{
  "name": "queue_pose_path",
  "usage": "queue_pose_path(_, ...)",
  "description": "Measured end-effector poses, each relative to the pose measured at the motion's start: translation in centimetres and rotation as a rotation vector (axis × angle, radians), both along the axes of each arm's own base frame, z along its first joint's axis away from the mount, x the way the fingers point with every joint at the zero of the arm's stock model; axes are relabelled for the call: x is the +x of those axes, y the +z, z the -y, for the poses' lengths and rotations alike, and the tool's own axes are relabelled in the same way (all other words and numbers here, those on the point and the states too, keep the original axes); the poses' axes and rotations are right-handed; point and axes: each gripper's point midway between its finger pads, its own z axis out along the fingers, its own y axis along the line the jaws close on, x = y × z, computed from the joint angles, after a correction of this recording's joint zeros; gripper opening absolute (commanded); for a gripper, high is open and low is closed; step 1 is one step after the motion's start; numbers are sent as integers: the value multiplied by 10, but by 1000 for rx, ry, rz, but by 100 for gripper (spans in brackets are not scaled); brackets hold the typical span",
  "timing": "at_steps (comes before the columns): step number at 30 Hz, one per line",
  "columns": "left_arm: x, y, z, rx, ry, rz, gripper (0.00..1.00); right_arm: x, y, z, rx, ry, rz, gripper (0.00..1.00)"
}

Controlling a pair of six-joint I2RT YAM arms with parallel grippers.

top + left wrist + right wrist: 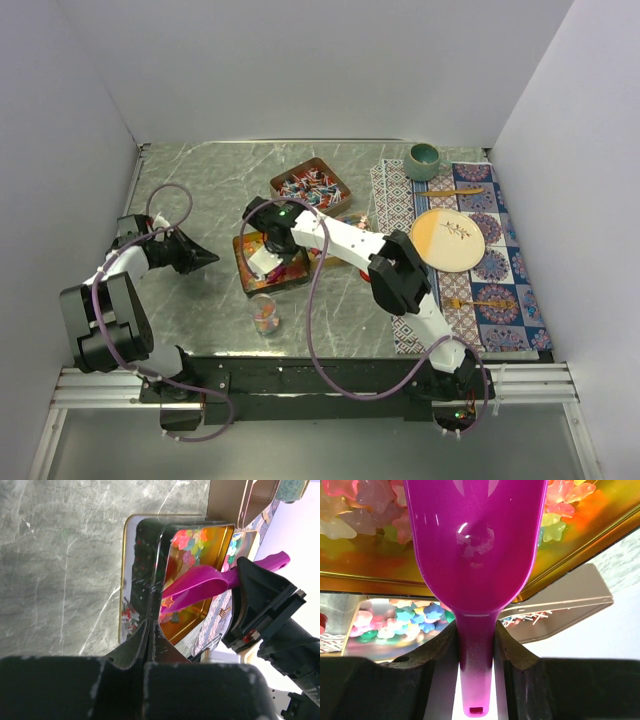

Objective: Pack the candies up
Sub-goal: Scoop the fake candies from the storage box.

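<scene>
Right tool (476,635) pinching the handle of the purple scoop (475,550) above star-shaped candies (365,505) in a gold tin (600,520), upper frame; left tool (151,627), lower centre, pressed together, apparently empty.

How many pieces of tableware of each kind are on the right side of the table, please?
Mug: 1
Plate: 1
Knife: 1
Fork: 1
Total: 4

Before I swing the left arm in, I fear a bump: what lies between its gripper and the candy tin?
Nothing: the top view shows only bare marble table between the left gripper and the tin.
</scene>
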Motion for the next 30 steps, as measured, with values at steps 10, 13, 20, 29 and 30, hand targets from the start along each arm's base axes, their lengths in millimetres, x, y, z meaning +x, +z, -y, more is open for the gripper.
queue_pose_path(10, -4, -7, 0, 7, 4, -14, 1, -11, 1, -26, 82, 10, -38, 0)
queue_pose_path(13, -8, -15, 0, 27, 12, -30, 1, -13, 0, -27, 83, 8, -43, 0)
queue_pose_path(20, -55, -64, 5, 56, 98, -266, 1, -17, -13, -22, 45, 29, -52, 0)
queue_pose_path(29, -66, -75, 40, 33, 43, -347, 1, -27, -12, -28, 16, 119, -34, 0)
queue_pose_path(30, -66, -75, 42, 27, 36, -346, 1, -29, -10, -31, 17, 124, -43, 0)
